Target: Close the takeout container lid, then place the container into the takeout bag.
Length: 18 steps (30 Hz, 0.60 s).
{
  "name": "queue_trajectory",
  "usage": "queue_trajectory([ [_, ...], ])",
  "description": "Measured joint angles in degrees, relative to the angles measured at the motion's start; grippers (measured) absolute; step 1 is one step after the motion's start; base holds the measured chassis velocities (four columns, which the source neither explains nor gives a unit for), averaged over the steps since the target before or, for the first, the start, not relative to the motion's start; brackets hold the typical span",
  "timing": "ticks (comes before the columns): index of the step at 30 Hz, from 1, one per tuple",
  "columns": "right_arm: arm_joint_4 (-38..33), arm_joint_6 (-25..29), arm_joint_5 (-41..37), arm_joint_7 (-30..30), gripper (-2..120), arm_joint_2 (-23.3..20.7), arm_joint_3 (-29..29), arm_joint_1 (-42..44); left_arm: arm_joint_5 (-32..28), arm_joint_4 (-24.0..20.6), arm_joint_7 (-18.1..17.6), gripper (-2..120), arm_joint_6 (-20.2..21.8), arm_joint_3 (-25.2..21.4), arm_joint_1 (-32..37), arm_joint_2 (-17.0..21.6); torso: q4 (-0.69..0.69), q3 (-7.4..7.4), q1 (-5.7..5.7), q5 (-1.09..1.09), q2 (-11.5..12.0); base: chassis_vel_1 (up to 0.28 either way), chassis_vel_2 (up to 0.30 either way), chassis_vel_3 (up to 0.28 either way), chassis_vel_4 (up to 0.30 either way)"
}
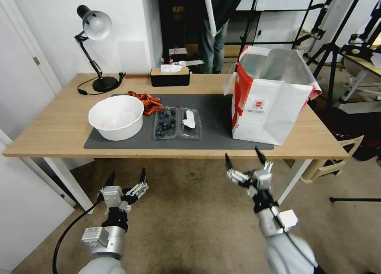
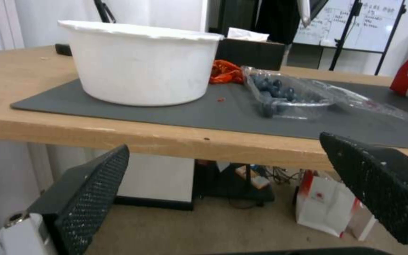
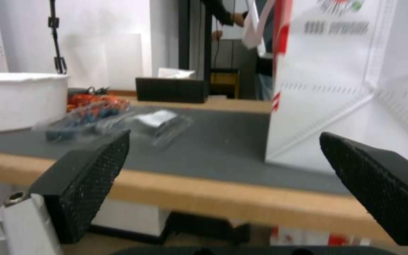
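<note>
My left gripper [image 1: 126, 178] sits in the lower left of the head view, below the desk [image 1: 51, 123] edge, its jaws spread wide with nothing between them. My right gripper [image 1: 243, 156] hangs lower centre-right, just under the desk's front edge, equally spread and empty.

I judge the first step has not begun: the takeout container [image 1: 165, 124] lies flat and open at the centre of the frame on the dark mat [image 1: 214, 119], berries in its left half, the lid [image 1: 189, 123] folded out to its right. The white bowl [image 1: 116, 117] stands just beside it on the left, the takeout bag [image 1: 270, 99] upright to the right, mouth open.

Next I expect to raise an arm above desk height, catch the lid's free edge, and swing it over the berries.

The bag carries a small red round logo with tiny print beneath that I cannot read; the lid's white label is also illegible.
</note>
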<state>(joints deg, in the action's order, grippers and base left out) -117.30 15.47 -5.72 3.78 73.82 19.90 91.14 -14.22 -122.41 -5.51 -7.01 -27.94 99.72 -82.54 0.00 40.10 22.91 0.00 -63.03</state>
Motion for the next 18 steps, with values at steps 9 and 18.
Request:
queue_trajectory([
  [9,1.29,0.12,3.02,0.18,100,2.82,-1.84,1.62,-0.10,0.53,0.18,100,-0.38,0.02,-0.14,0.43,0.01,0.00,0.00,-0.01,0.00,0.000,0.000,0.000,0.000],
  [18,1.38,-2.88,-4.40,-1.43,100,3.68,-5.81,-0.75,-0.37,0.47,0.16,100,-0.34,-0.11,-0.27,1.27,0.00,0.01,0.00,0.00,0.00,0.000,0.000,0.000,0.000],
])
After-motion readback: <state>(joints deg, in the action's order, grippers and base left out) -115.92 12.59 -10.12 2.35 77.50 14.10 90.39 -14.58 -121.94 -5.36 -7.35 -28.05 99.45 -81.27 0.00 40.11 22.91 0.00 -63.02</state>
